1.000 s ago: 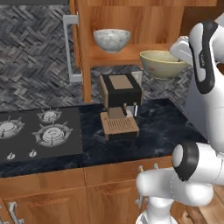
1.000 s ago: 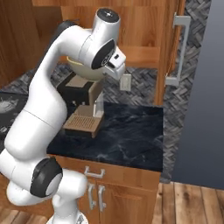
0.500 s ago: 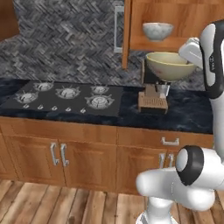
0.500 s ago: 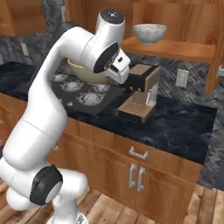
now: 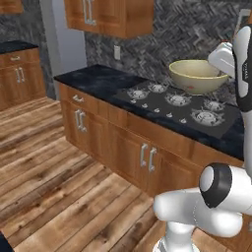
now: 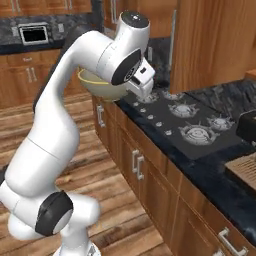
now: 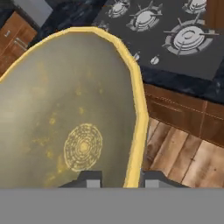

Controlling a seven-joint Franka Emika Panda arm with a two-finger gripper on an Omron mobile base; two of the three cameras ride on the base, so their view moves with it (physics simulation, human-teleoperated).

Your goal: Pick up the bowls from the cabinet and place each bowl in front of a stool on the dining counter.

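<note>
A cream bowl (image 5: 197, 76) with an olive-grey inside hangs in the air over the gas hob (image 5: 184, 106). My gripper (image 5: 222, 58) is shut on its rim from the right. From the other side the bowl (image 6: 96, 85) juts out left of the hand (image 6: 140, 82), past the counter's end. In the hand view the bowl (image 7: 65, 118) lies wide below me, and its yellow rim runs down between my two fingertips (image 7: 89, 180). A reddish-brown cabinet face (image 6: 215, 45) with a long silver bar handle rises at the upper right. The stool and the dining counter are out of view.
A black stone counter (image 5: 98, 78) on lower wooden cabinets (image 5: 118, 142) carries the hob. Another wall cabinet (image 5: 113, 15) hangs at the top left. A coffee machine (image 6: 246, 125) stands on the counter at the right. Wooden floor (image 5: 49, 177) spreads to the left.
The whole picture has shifted, so the base has moved along the counter, towards the hob. The bowl stays in my grip. The shelf with the white-grey bowl has left the views.
</note>
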